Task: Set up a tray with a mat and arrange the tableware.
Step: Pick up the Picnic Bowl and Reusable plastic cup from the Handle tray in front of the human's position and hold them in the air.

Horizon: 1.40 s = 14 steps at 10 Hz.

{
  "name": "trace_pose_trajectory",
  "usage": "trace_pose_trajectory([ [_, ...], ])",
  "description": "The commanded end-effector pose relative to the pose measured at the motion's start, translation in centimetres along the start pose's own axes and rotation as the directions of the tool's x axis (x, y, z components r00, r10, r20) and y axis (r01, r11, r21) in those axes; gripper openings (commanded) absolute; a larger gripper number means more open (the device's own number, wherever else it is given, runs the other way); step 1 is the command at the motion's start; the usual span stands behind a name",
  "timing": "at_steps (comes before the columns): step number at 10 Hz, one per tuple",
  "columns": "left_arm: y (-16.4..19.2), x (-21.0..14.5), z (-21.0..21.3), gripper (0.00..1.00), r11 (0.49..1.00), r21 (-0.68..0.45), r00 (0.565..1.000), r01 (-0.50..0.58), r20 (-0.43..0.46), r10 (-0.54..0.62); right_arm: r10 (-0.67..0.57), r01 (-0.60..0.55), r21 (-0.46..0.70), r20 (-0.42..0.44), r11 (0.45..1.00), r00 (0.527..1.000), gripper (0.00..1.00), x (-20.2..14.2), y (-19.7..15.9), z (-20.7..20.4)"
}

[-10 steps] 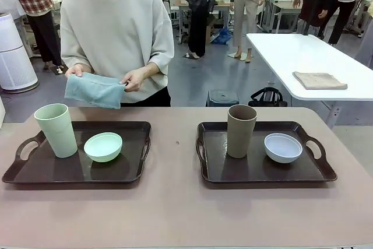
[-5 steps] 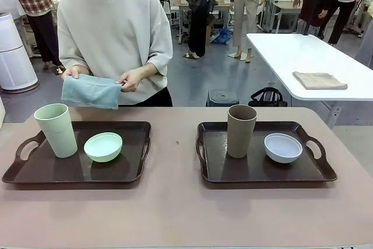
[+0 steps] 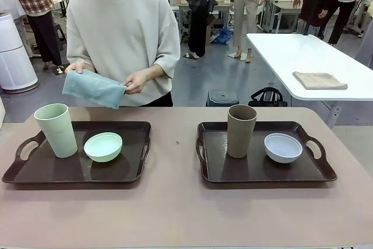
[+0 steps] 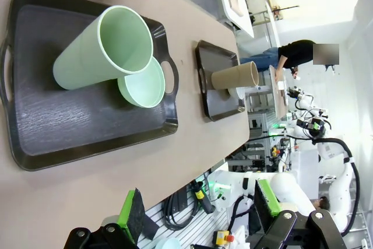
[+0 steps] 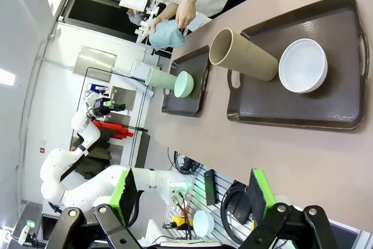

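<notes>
Mat (image 3: 93, 88) being held by the person's hands (image 3: 135, 81) beyond the desk's (image 3: 175, 214) far edge.
Mat-laying is being readied, it seems. The mint-green tumbler (image 3: 56, 130) and green bowl (image 3: 103, 146) are being carried by the left tray (image 3: 52, 170), the brown tumbler (image 3: 240, 130) and pale bowl (image 3: 283, 147) by the right tray (image 3: 256, 170). Both arms' jaws are being held spread wide, grasping nothing. Next, a tray likely needs clearing so the mat can be laid flat.

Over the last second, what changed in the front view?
The person shifted slightly toward picture right, raising the folded teal cloth a little, still holding it. Tall mint-green tumbler, small green bowl, tall brown tumbler, pale bowl and both dark trays stayed put.
</notes>
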<state>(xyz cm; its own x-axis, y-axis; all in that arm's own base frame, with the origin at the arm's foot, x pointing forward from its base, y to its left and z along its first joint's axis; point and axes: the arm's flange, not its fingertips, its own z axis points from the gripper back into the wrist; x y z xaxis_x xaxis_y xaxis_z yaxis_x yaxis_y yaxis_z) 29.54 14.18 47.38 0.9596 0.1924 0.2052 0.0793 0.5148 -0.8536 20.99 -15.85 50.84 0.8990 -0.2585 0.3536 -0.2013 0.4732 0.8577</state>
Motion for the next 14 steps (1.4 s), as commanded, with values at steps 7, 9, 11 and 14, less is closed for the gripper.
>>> trace_pose_trajectory([
  [7,0.0,0.0,0.0,1.00,1.000,0.000,1.000,0.000,0.000,0.000,-0.004,0.004,0.002,0.008,1.000,1.000,1.00,0.4,0.7,0.3],
  [9,-2.3,1.7,1.1,1.00,0.981,0.059,0.981,0.187,0.048,-0.190,0.102,-0.108,-0.064,-0.087,0.992,0.991,1.00,2.0,6.0,-3.7],
  [11,-3.9,3.3,0.7,1.00,0.940,0.173,0.954,0.295,-0.005,-0.299,0.098,-0.130,-0.159,-0.193,0.979,0.976,1.00,4.5,10.5,-9.3],
  [14,-6.2,6.6,0.5,1.00,0.770,0.327,0.837,0.547,-0.206,-0.507,0.033,-0.139,-0.335,-0.303,0.932,0.953,1.00,7.5,18.2,-20.3],
])
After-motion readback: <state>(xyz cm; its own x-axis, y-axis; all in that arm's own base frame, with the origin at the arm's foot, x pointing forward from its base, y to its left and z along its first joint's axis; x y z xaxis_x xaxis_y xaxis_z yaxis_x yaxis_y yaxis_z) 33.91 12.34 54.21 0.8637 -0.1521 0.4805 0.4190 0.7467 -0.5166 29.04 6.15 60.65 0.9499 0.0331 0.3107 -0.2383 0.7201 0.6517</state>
